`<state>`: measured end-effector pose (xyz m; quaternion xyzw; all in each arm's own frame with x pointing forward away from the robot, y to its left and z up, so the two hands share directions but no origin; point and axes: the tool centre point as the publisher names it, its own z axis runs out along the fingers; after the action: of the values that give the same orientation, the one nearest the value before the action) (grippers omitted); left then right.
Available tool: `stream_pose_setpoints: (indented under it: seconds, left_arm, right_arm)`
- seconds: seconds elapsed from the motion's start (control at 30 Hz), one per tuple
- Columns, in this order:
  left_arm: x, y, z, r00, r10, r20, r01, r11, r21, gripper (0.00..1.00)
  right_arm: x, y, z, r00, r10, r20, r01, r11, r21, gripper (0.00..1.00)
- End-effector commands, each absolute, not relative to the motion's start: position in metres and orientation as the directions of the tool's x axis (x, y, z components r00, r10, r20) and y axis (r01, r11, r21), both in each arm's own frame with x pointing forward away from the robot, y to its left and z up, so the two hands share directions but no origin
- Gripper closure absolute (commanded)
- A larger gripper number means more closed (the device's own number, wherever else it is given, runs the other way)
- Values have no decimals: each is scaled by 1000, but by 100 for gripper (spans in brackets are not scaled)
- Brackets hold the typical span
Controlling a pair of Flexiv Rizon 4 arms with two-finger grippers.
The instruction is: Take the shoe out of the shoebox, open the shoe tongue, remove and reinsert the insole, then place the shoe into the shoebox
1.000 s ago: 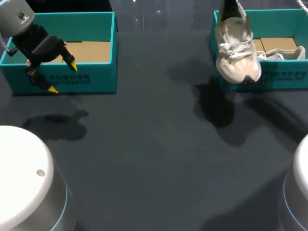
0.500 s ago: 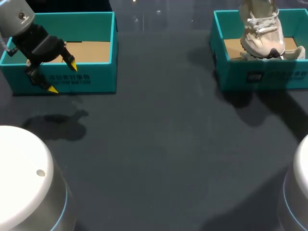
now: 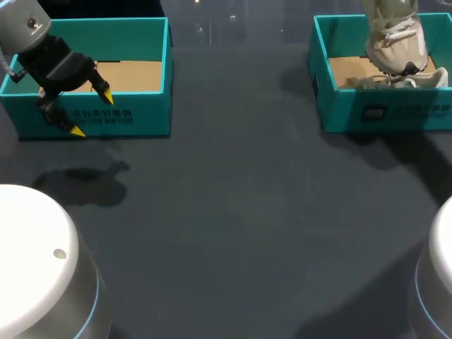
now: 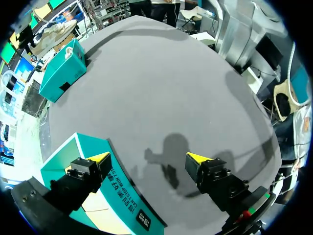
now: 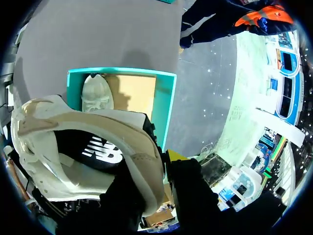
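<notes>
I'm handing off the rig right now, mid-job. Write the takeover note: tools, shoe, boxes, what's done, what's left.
Left tool: open, empty, at the front wall of the left shoebox.
Right tool: shut on the heel of the shoe, which hangs toe-down over the right shoebox. A second shoe lies in that box.
Done: a dark insole sits inside the held shoe; the tongue and insole steps can't be checked from here.
Left: lower the shoe into the right shoebox and release.

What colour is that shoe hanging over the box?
The shoe is off-white, almost cream; the head view shows it best.
</notes>
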<state>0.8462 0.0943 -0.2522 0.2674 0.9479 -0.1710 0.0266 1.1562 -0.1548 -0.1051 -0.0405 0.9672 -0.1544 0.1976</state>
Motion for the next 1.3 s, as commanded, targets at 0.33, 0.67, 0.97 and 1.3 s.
stream_pose_setpoints:
  seconds: [0.33, 0.67, 0.97, 1.3]
  left_arm:
    - [846, 94, -252, -855, 498, -142, 517, 799, -308, 0]
    - [846, 94, -252, -855, 498, -142, 517, 799, -308, 0]
    - [846, 94, -252, -855, 498, -142, 517, 799, -308, 0]
    - [846, 94, -252, -855, 498, -142, 517, 799, -308, 0]
  right_arm:
    - [1192, -200, -105, -911, -181, -370, -81, 960, -268, 100]
    - [1203, -219, -105, -906, -167, -390, -57, 959, -279, 100]
    - [1231, -269, -105, -886, -199, -418, -80, 955, -286, 100]
    - [1214, -297, -111, -839, 287, -463, 396, 904, -158, 100]
